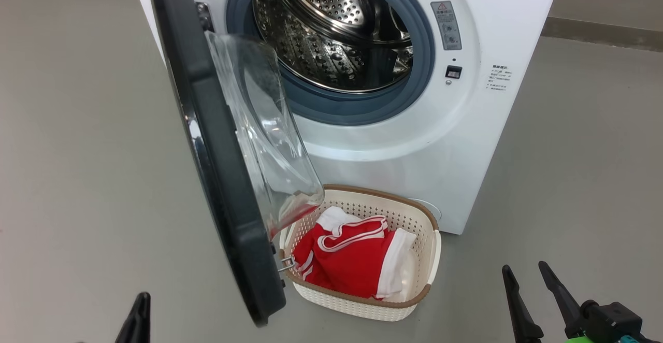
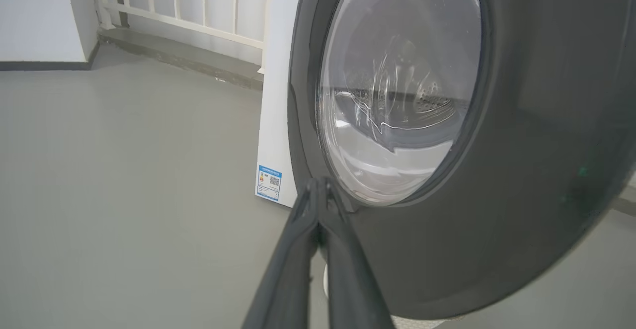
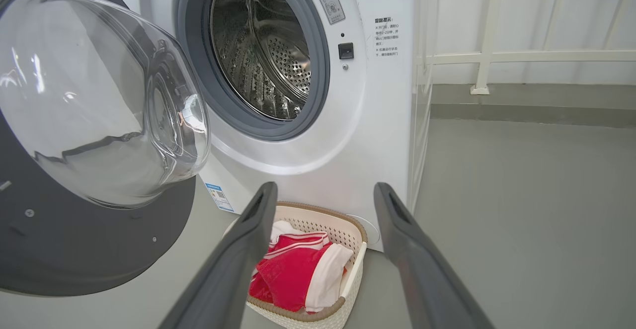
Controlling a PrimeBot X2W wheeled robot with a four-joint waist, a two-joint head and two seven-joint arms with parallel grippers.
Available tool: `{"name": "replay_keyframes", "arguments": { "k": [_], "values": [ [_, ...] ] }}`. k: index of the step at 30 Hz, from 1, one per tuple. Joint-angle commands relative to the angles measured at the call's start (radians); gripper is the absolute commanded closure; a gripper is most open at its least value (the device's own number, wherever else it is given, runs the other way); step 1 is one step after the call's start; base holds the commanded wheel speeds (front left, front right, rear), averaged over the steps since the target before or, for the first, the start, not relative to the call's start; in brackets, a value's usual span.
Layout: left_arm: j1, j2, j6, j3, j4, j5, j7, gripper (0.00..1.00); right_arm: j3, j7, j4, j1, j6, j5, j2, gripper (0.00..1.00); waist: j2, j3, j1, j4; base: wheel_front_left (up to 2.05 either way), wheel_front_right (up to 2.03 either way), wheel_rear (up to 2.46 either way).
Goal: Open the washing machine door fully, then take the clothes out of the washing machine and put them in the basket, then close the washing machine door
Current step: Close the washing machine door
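- Now we see the washing machine door (image 1: 217, 167) standing open.
- The red clothes (image 1: 352, 265) lie in the basket (image 1: 362, 306).
- Our left jaws are together, our right jaws apart.

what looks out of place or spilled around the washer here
Nothing stands out. The red and white clothes lie wholly inside the cream perforated plastic basket, the steel drum looks empty, and the round black-rimmed glass door stands open, undamaged.

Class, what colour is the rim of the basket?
Brown, woven-look, around the cream-white basket; clearest in the head view.
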Motion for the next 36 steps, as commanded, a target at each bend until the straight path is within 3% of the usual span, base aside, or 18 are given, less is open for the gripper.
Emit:
{"name": "replay_keyframes", "arguments": {
  "k": [1,2,3,5,6,10,11,17,20,26,36],
  "values": [
    [-0.055,0.033,-0.005,0.021,-0.031,-0.067,-0.012,1.0,0.026,-0.006,-0.021,-0.029,0.008,-0.002,-0.008,0.0,-0.0001,0.001,0.0,0.0,0.0,0.0,0.0],
    [-0.055,0.033,-0.005,0.021,-0.031,-0.067,-0.012,1.0,0.026,-0.006,-0.021,-0.029,0.008,-0.002,-0.008,0.0,-0.0001,0.001,0.0,0.0,0.0,0.0,0.0],
    [-0.071,0.063,-0.005,0.01,-0.044,-0.151,-0.012,1.0,0.026,-0.006,-0.019,-0.03,0.008,-0.002,-0.008,0.0,-0.0001,0.002,0.0,0.001,0.0,0.0,0.0],
    [-0.078,0.072,-0.005,0.005,-0.049,-0.213,-0.012,1.0,0.026,-0.006,-0.019,-0.031,0.008,-0.001,-0.008,0.0,-0.0001,0.002,0.0,0.002,0.0,0.0,0.0],
    [-0.1,0.093,-0.005,0.01,-0.063,-0.36,-0.012,1.0,0.027,-0.006,-0.018,-0.031,0.008,-0.001,-0.008,0.0,-0.0001,0.002,0.0,0.002,0.0,0.0,0.0],
    [-0.137,0.157,-0.005,0.001,-0.093,-0.72,-0.012,1.0,0.03,-0.006,-0.016,-0.032,0.008,0.0,-0.008,0.0,-0.0001,-0.001,0.0,-0.001,0.0,0.0,0.0],
    [-0.154,0.198,-0.005,-0.003,-0.12,-0.897,-0.004,1.0,0.033,-0.006,-0.015,-0.032,0.008,0.001,-0.007,0.0,-0.0001,-0.002,0.0,-0.003,0.0,0.0,0.0],
    [-0.188,0.264,-0.005,0.039,-0.22,-1.282,0.225,1.0,0.034,-0.006,-0.016,-0.028,0.008,0.002,-0.007,0.0,-0.0001,-0.001,0.0,-0.007,0.0,0.0,0.0],
    [-0.186,0.283,-0.005,0.047,-0.251,-1.352,0.386,1.0,0.036,-0.006,-0.016,-0.028,0.008,0.001,-0.006,0.0,-0.0001,0.002,0.0,-0.01,0.0,0.0,0.0],
    [-0.183,0.277,-0.005,0.043,-0.27,-1.364,0.629,1.0,0.038,-0.006,-0.017,-0.032,0.008,-0.001,-0.007,0.0,-0.0001,0.009,0.0,-0.017,0.0,0.0,0.0],
    [-0.216,0.209,-0.005,0.073,-0.256,-1.316,0.814,1.0,0.036,-0.006,-0.022,-0.041,0.008,-0.007,-0.01,0.0,-0.0001,0.03,0.0,-0.03,0.0,0.0,0.0]
  ]
}}
